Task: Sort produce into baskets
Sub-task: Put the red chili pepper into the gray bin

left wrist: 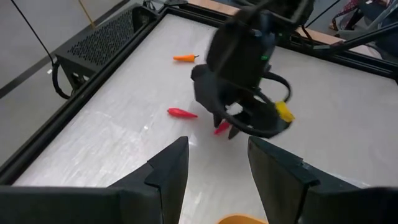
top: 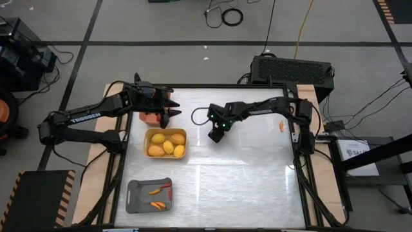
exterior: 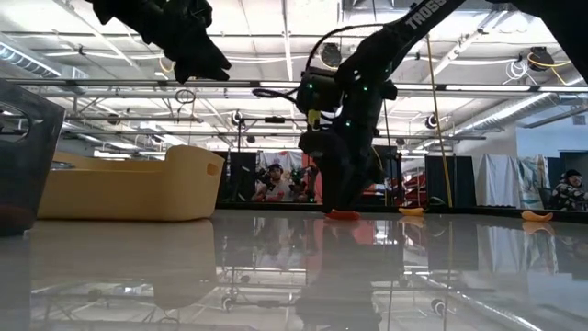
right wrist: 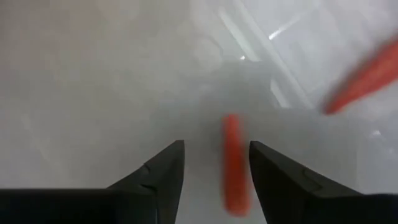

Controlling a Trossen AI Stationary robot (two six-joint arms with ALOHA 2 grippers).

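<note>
1. Your right gripper (top: 215,136) is low over the table, just to the right of the yellow basket (top: 165,133). In the right wrist view its fingers (right wrist: 163,168) stand apart, with a red stick (right wrist: 232,163) lying on the table between them; nothing is clamped yet.
2. In the left wrist view a second red stick (left wrist: 182,112) lies just beside that gripper, away from the yellow basket, and an orange stick (left wrist: 184,58) lies farther off, near the table's edge.
3. Your left gripper (top: 172,111) hangs above the salmon basket (top: 149,118), just behind the yellow basket. Its fingers (left wrist: 168,168) are parted and hold nothing.
4. The yellow basket holds the yellow fruits (top: 167,144). The grey basket (top: 149,196), nearer you than the yellow one, already has two orange sticks (top: 156,205) in it.
5. The step in hand looks like picking up the red stick under the right gripper, so the sort is partly done, with sticks left on the table.
6. Next, I'd judge you need to lower until the stick sits squarely between the fingers, then close. It is thin and lies flat, so a high or off-centre pinch could roll it away.
7. After lifting, carry it to the basket with the sticks.
</note>
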